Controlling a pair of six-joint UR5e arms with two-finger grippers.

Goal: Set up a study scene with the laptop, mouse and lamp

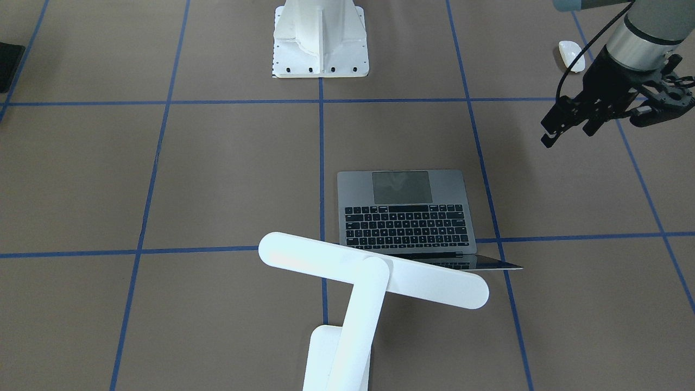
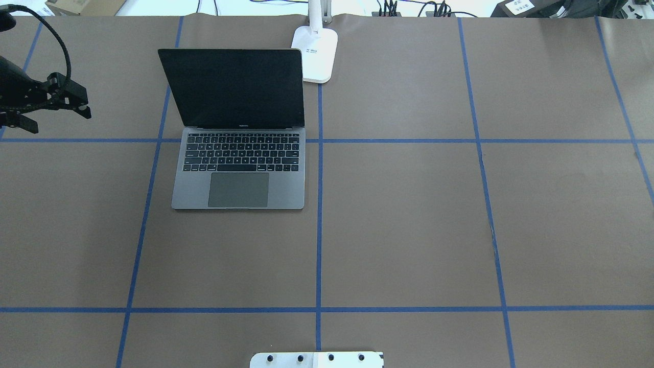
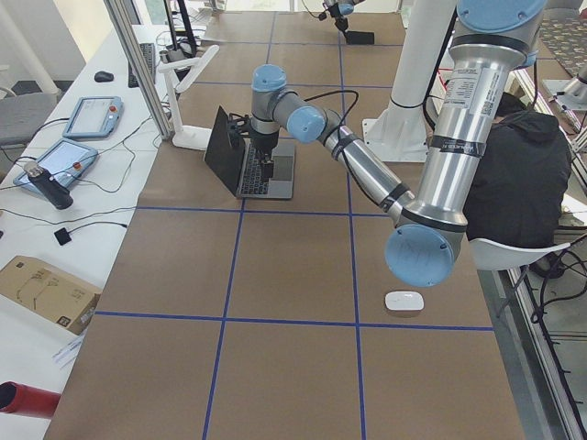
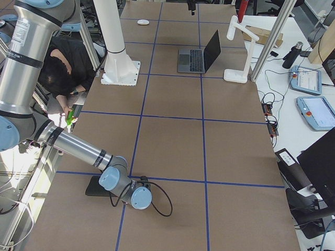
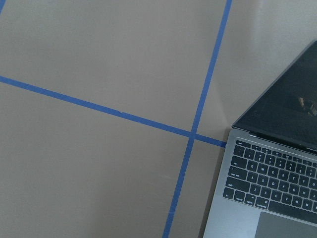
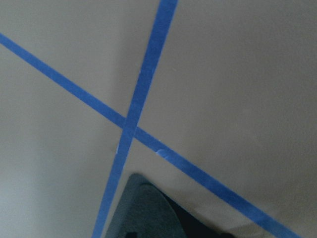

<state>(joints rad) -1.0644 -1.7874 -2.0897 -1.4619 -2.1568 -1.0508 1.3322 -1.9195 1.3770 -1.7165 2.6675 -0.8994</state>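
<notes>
The laptop [image 2: 240,174] [image 1: 404,217] stands open left of the table's middle, dark screen upright. Just behind its right corner is the lamp [image 2: 317,53], whose bar head [image 1: 374,269] reaches over the screen's top edge. The mouse [image 1: 571,55] [image 3: 404,301] lies far off by the table's near-left side. My left gripper [image 2: 57,120] [image 1: 567,136] hangs open and empty above the table, left of the laptop. The left wrist view catches the laptop's corner [image 5: 277,173]. My right gripper [image 4: 144,184] shows in the exterior left and right views, low by a black mat; I cannot tell its state.
The white bolted pedestal [image 1: 320,41] [image 2: 317,359] stands at the robot's side. A black square mat [image 4: 97,187] [image 1: 8,65] lies at the far right end. Blue tape lines cross the brown table cover. A seated person [image 4: 65,73] is beside the table.
</notes>
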